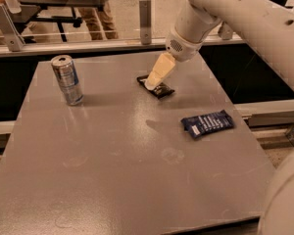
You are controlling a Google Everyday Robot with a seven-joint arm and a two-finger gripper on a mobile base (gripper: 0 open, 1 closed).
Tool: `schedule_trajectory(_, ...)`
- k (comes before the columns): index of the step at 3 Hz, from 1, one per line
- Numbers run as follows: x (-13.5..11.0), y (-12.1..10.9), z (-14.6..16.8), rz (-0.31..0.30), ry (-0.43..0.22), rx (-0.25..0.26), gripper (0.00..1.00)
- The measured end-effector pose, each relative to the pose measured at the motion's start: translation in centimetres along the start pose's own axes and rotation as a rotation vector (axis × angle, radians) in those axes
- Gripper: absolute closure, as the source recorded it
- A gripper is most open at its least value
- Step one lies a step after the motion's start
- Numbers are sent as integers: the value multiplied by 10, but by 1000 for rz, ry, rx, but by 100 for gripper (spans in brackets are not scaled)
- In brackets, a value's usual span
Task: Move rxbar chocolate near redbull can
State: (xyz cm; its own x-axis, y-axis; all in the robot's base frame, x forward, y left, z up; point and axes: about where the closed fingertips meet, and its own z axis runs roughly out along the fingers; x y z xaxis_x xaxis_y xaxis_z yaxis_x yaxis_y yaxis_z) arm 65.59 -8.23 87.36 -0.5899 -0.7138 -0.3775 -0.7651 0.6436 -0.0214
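The rxbar chocolate [163,90] is a small, flat, black rectangular wrapper with a slight foil shine. It lies flat on the far middle part of the grey table [127,175], turned at a slant to the table's edges. Any lettering on it is too faint to read, and its far left end is partly covered.

The gripper [151,83], a pale cream wedge, slopes down and to the left from a white wrist, with its tip over that end of the bar. It does not touch the wrapper, but whether it is open or closed cannot be told. The white arm [235,13] runs up and off to the upper right.

The redbull can [67,80], slim and silver and blue with a pull-tab top, stands upright well apart from the bar, near the far left side of the table. A larger dark-blue bar wrapper [207,124] with white lettering lies flat toward the right edge, nearer the camera than the rxbar and apart from it.
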Motion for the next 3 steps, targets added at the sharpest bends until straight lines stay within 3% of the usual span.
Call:
schedule_trajectory(2,-13,18,40,-25,108,-21,2)
schedule_trajectory(3,-12,25,47,-30,151,-17,33)
